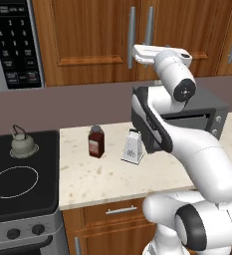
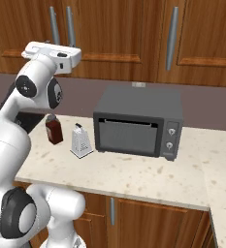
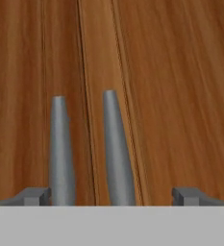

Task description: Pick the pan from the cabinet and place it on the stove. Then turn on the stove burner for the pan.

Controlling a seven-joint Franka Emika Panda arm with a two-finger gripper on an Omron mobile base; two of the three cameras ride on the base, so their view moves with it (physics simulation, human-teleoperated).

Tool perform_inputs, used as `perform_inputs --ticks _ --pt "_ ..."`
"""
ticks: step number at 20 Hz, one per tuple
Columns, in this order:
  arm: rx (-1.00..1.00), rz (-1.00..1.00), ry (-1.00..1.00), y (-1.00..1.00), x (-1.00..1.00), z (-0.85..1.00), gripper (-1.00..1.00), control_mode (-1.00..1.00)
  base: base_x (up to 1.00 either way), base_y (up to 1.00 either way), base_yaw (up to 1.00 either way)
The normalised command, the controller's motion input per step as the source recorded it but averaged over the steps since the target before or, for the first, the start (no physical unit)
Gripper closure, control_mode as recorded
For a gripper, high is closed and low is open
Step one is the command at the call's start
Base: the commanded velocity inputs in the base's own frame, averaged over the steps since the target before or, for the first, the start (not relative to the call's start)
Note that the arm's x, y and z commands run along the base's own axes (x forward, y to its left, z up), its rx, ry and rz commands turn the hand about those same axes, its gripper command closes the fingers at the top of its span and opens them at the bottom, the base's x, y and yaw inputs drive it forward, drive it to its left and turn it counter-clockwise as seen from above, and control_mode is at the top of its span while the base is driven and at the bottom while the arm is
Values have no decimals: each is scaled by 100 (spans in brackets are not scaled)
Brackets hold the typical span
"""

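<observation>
- The wall cabinet [image 1: 112, 35], its panelled doors closed, dominates the kitchen scene; the pan cannot be seen and, by the task, is judged to sit behind those doors.
- Two silver bar handles [image 3: 60, 149] flank the seam where the doors meet, and the arm's hand is raised toward them, probably to pull a door open.
- The gripper [image 3: 111, 194] faces that seam with its fingers spread wide, holding nothing, the handle pair between them.
- Below and left of the cabinet lies the stove [image 1: 23, 199], with one large burner ring [image 1: 14, 181] bare and three knobs [image 1: 13, 234] visible.
- One toaster oven [image 2: 138, 121] stands on the counter under the cabinet.
- Also under the cabinet: one grater [image 1: 132, 148], one red jar [image 1: 96, 142].
</observation>
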Motion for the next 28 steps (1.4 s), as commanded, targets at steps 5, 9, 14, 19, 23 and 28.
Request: perform_inputs --ticks 5,9,14,19,23,28 --pt "0 4 0 0 29 0 -100 -100 0 0 0" --pt "0 0 0 -3 24 0 -100 -100 0 0 0" --pt "0 0 0 -11 17 0 -100 -100 0 0 0" --pt "0 0 0 0 26 0 -100 -100 0 0 0" --pt "0 0 0 0 30 0 -100 -100 0 0 0" --pt "0 0 0 0 31 0 -100 -100 0 0 0"
